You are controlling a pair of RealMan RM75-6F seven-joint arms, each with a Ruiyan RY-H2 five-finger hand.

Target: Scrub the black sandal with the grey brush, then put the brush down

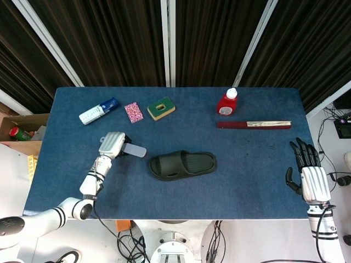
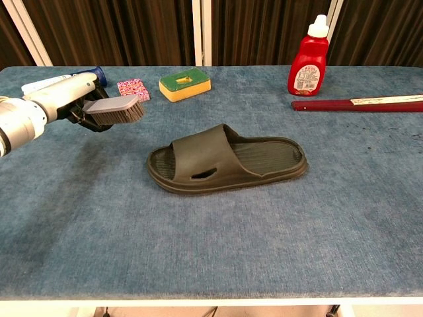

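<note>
1. The black sandal lies flat near the middle of the blue surface. Its toe end points to 9 o'clock in the head view.
2. The left hand is at 9 o'clock from the sandal, a little way off. Its fingers are clamped on the grey brush.
3. In the chest view the grey brush is up off the surface. Its bristles point down. It does not touch the sandal.
4. The brush sticks out from the left hand toward the sandal.
5. The right hand is far away at 3 o'clock, at the edge of the surface. Its fingers are apart and hold nothing.
6. A red bottle with a white cap stands at 1 o'clock from the sandal.
7. A long red ruler lies just beside the bottle, at 2 o'clock from the sandal.
8. A yellow and green sponge sits at 11 o'clock from the sandal.
9. A small pink block lies near the sponge, on its 9 o'clock side.
10. A white and blue tube lies at 10 o'clock, further from the sandal than the pink block.
</note>
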